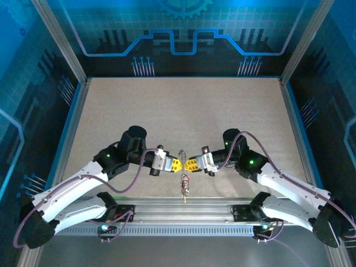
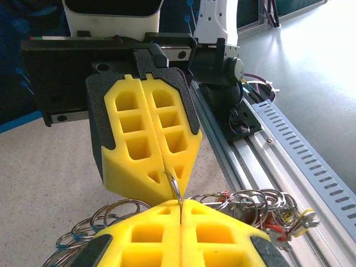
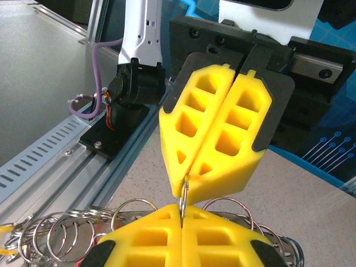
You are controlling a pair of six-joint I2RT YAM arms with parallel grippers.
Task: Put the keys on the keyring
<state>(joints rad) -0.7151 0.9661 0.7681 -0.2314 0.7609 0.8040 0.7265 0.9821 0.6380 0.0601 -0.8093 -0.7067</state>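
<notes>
Plainly the left gripper (image 1: pixel 176 163) and the right gripper (image 1: pixel 189 164) meet tip to tip above the desk (image 1: pixel 167 111); the left one's yellow fingers are pressed together on the keyring (image 2: pixel 176 186), and the right one pinches the same thin wire from the other side; just a short arc of that loop shows between the tips, the rest hidden in the seams; beneath lies a tangled bunch of rings (image 2: pixel 245 200), cut off by the near fingers; red bits (image 2: pixel 225 194) sit among them, too small to tell as keys.
</notes>
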